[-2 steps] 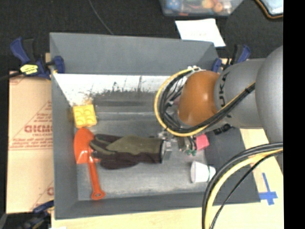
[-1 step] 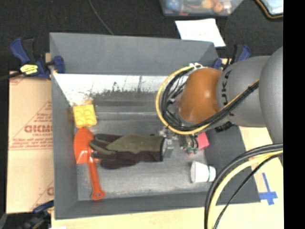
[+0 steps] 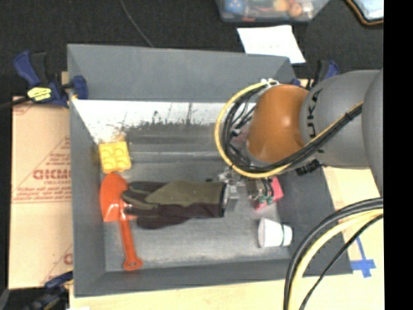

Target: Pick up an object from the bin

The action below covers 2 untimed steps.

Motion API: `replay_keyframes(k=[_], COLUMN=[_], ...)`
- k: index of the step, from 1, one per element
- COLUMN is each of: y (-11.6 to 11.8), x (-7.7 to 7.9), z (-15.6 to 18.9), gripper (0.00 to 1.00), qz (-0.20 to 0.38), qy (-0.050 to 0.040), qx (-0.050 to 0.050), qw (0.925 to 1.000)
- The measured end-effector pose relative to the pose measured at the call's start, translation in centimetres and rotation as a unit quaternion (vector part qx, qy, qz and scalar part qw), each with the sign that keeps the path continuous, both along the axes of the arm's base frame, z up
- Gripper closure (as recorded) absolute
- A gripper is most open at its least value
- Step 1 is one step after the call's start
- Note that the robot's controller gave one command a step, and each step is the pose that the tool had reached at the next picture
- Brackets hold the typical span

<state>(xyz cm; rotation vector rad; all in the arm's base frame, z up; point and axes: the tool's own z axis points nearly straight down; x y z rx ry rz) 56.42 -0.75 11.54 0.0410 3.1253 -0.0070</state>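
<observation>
Letters "UKA" legible on grey arm. Hand is at the right end of a dark glove (olive on top, maroon-black beneath) lying across the middle of the bin. How wide the hand stands cannot be told. Orange scoop touches the glove's left end.

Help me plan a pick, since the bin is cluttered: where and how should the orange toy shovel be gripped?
Probably take the orange shovel by its thin straight handle, coming straight down from above and closing across its width. The handle lies flat and free on the bin floor, while the broad blade sits against the dark glove.
</observation>
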Motion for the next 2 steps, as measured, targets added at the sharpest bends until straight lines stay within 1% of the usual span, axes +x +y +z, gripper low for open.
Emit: replay_keyframes(k=[1,2], y=[0.0,0.0], x=[0.2,0.2], z=[2.7,4.9], gripper=[1.0,1.0], qz=[0.001,0.001], qy=[-0.0028,-0.0026], qx=[0.0,0.0], qw=[1.0,1.0])
